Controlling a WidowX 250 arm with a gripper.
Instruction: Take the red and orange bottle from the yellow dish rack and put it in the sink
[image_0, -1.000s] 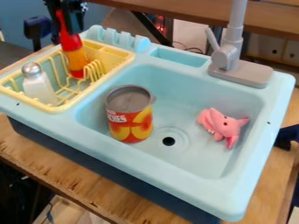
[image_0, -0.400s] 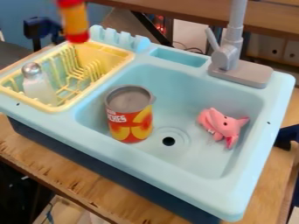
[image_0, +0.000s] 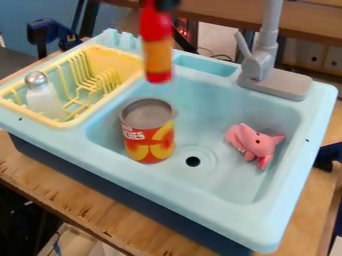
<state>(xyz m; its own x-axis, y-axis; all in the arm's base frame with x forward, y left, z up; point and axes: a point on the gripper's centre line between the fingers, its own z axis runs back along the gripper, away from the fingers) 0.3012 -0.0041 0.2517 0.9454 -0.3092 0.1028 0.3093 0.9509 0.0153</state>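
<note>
Red bottle (image_0: 157, 50), swung from rack (image_0: 119, 54) toward sink (image_0: 267, 220) — tool (image_0: 165, 5) clamped on it

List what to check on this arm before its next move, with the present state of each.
1. Bottle in the gripper: ok, it hangs from it.
2. Firmness of that hold: cannot tell.
3. Bottle roughly upright: ok.
4. Bottle out of the yellow rack: ok.
5. Basin free of other things: not ok, the can and pink toy are in it.
6. Can upright and apart from the pink toy: ok.
</note>
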